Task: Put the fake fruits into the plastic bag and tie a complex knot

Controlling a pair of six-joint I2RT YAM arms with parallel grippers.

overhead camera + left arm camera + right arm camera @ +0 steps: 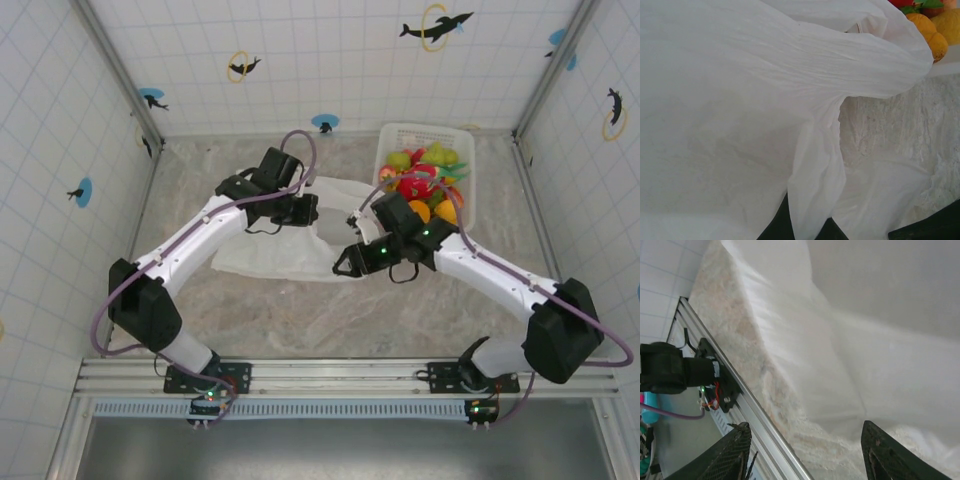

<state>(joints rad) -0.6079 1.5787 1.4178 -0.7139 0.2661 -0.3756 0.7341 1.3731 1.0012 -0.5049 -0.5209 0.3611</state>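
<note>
Thin white crinkly plastic bag (740, 100) lies on the marbled surface (890, 125), pinched in left jaws; right jaws apart. Glossy fake fruits (420, 185) fill a white lattice basket (430, 127). Hard tugging could tear the film.

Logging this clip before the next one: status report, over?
Left gripper shut on plastic bag. Right gripper open, low by the bag, holding nothing. Fake fruits all in basket, none bagged. No obstruction seen.

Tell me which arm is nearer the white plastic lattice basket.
Right. The right arm ends beside the white lattice basket's near-left corner; the left arm ends over the thin white plastic bag, farther left.
</note>
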